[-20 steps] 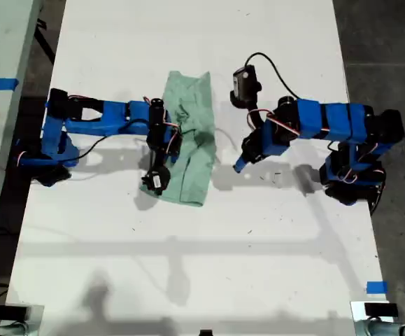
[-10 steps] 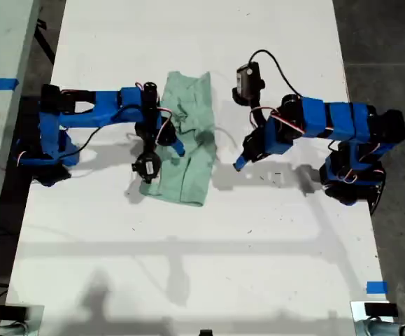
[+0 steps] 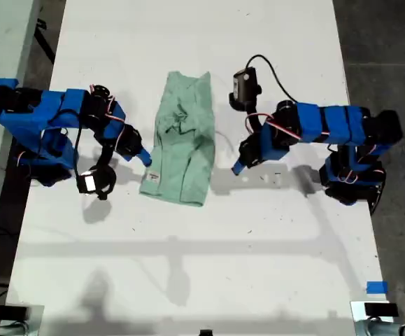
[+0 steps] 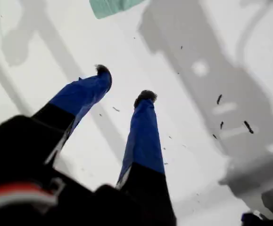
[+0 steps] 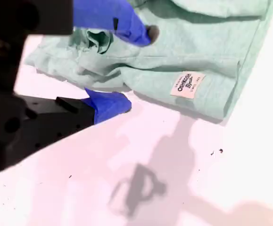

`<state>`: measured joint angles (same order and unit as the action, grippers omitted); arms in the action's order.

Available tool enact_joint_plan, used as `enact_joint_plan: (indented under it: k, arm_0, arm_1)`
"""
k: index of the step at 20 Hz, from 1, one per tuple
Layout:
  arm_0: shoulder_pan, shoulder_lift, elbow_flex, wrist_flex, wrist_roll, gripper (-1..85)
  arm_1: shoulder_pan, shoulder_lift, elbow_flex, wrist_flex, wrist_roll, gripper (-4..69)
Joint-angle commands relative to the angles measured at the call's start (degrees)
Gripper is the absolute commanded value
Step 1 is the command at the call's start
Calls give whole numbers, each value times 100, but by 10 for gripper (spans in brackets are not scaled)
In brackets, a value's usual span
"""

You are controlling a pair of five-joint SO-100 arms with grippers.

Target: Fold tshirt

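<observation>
Centrally, a little above the middle of the exterior view, the tshirt (image 3: pixel 182 142) lies folded into a narrow, rumpled strip on the white table (image 3: pixel 202 266), its label (image 5: pixel 187 84) facing up near one corner. My second gripper (image 5: pixel 136 70) sits at the strip's edge toward the exterior view's left, jaws apart, holding nothing. My first gripper (image 4: pixel 124 82) hovers over bare table toward the exterior view's right, jaws apart, empty.
</observation>
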<state>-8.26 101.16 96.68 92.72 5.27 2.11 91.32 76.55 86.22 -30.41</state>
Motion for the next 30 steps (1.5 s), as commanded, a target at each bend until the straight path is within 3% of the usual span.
enact_joint_plan:
  k: [1, 2, 3, 6, 9, 19, 25, 26, 28, 30]
  arm_0:
    - [255, 413, 70, -334, -246, 321]
    - [290, 536, 237, -545, -264, 329]
    - [290, 756, 571, -879, -264, 333]
    - [264, 1538, 2004, -1916, -299, 327]
    - [308, 1591, 2936, -2575, -396, 324]
    - [123, -703, 2962, -3313, 114, 330]
    - [193, -2399, 1837, -2856, 606, 185]
    - [229, -2593, 1644, -2733, 633, 140]
    - [343, -2619, 1459, -2698, 615, 1]
    - [501, -2610, 1213, -2689, 615, 1]
  arm_1:
    - [-229, -853, -1362, -123, 70, 147]
    - [-281, -1318, -1846, -70, 97, 152]
    - [-308, -1705, -2188, -70, 167, 235]
    - [-352, -2426, -2646, -290, 378, 321]
    - [-360, -2830, -2681, -756, 694, 323]
    - [-272, -4518, -3586, -1521, 1336, 307]
    - [-457, -5098, -3700, -1670, 1679, 221]
    - [-527, -5186, -3771, -1670, 1723, 182]
    - [-624, -5229, -3814, -1661, 1819, -10]
    - [-686, -5203, -3858, -1626, 1793, -9]
